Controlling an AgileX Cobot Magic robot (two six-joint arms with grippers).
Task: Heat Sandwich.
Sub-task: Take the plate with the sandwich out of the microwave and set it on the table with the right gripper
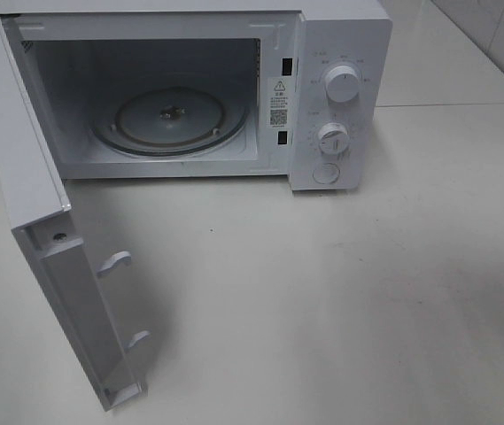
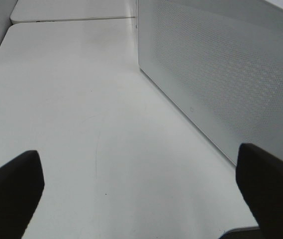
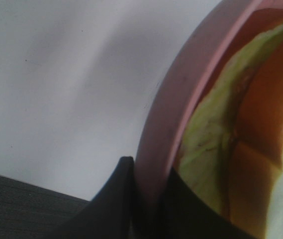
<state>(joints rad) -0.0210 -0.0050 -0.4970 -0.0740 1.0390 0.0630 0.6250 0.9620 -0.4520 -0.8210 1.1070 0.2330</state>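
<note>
The right tool (image 3: 148, 199) pinches the pink plate (image 3: 181, 99) rim, sandwich (image 3: 231, 149) aboard; the left tool (image 2: 141, 199) gapes wide, empty; a one-edge grip could tilt and spill the sandwich short of the microwave (image 1: 340, 88), out at twelve o'clock on the bench (image 1: 322, 292).

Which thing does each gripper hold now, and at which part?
The right gripper pinches the rim of the pink plate carrying the sandwich. The left gripper holds nothing.

Microwave (image 1: 234, 88) on table (image 1: 340, 292), sandwich (image 3: 240, 149) on plate (image 3: 181, 99)

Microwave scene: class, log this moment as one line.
microwave: door open, empty | left claw: open | right claw: shut on pink plate | sandwich: on plate
</note>
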